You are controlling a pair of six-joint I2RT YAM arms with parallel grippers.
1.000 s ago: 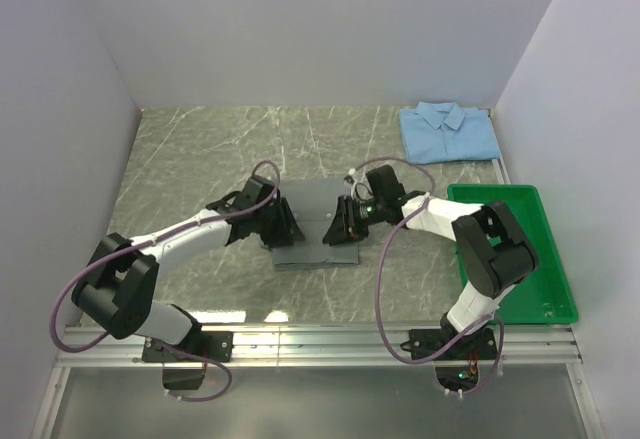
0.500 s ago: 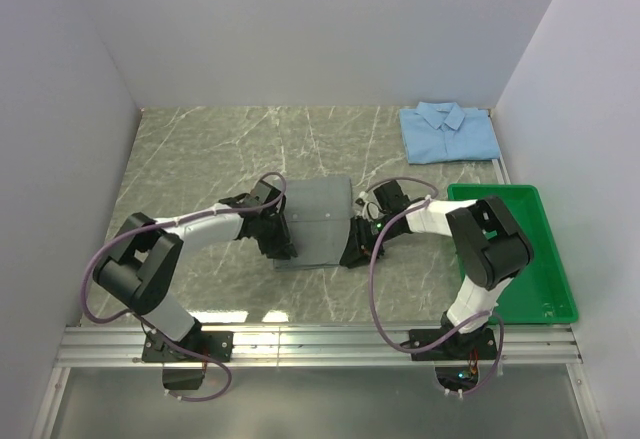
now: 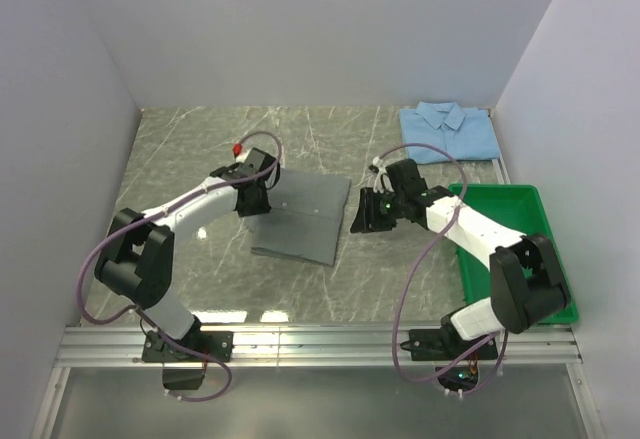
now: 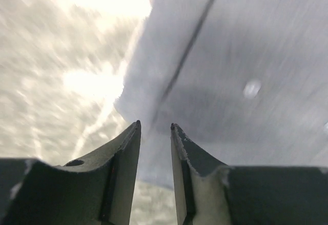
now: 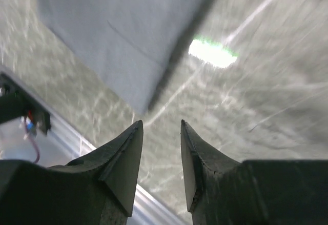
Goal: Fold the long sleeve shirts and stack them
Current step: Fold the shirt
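Note:
The grey long sleeve shirt (image 3: 300,219) lies folded flat in the middle of the table, a little askew. The light blue long sleeve shirt (image 3: 448,131) lies folded at the back right, collar up. My left gripper (image 3: 257,202) hovers at the grey shirt's back left edge. In the left wrist view the left gripper (image 4: 155,125) is open a little with nothing between the fingers, and the grey shirt (image 4: 246,56) fills the right. My right gripper (image 3: 362,221) sits just right of the shirt. The right gripper (image 5: 161,122) is open and empty over bare marble, the grey shirt (image 5: 118,35) beyond it.
A green plastic tray (image 3: 545,259) stands at the right edge, close to the right arm. The marble tabletop (image 3: 190,149) is walled on the left, back and right. A metal rail (image 3: 320,339) runs along the near edge.
Both grippers have drawn away from the grey shirt's sides, the left toward the back left, the right to the right. The shirt now lies flatter and turned slightly.

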